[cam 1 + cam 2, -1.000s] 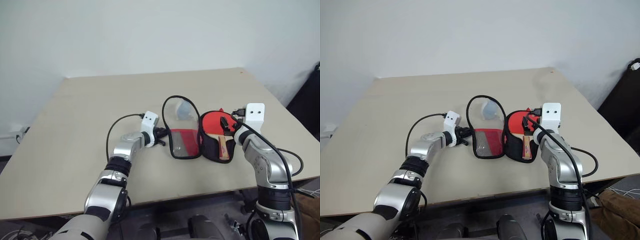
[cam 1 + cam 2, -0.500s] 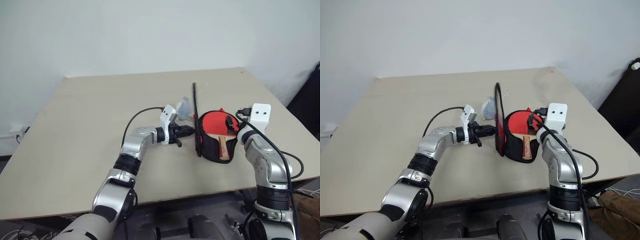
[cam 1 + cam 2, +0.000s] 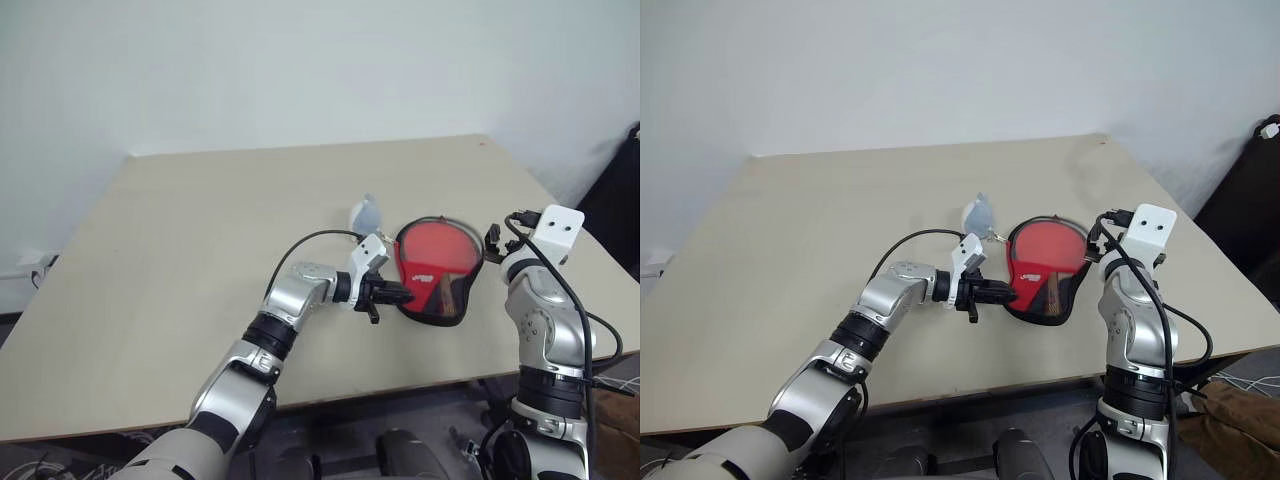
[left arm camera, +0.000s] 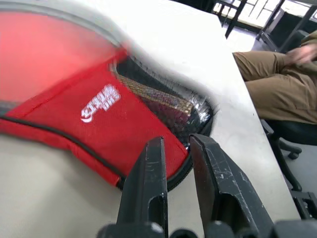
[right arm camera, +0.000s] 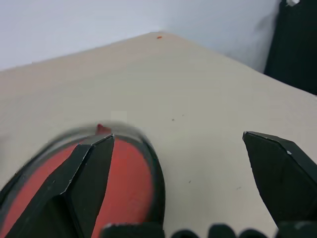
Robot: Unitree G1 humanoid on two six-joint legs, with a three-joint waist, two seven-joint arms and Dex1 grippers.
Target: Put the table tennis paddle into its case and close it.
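The case (image 3: 433,283) lies on the table (image 3: 200,230) at the front right, its red flap folded down over the table tennis paddle. The paddle's red face (image 3: 436,243) shows through the flap's clear window, and its wooden handle (image 4: 158,97) through the mesh patch. My left gripper (image 3: 399,294) reaches in from the left and is shut on nothing, its tips just over the case's black-trimmed rim (image 4: 184,161) near the handle end. Just right of the case, my right gripper (image 5: 178,136) hovers open and touches nothing.
A small pale bluish-white object (image 3: 365,213) sits on the table just behind and left of the case. The table's right edge (image 3: 590,270) is close to my right arm. A seated person's brown trousers (image 4: 277,84) and a chair show beyond the table.
The left gripper swung the flap from lying open on the left, through upright, down over the paddle. The right gripper drew back to the right, off the paddle.
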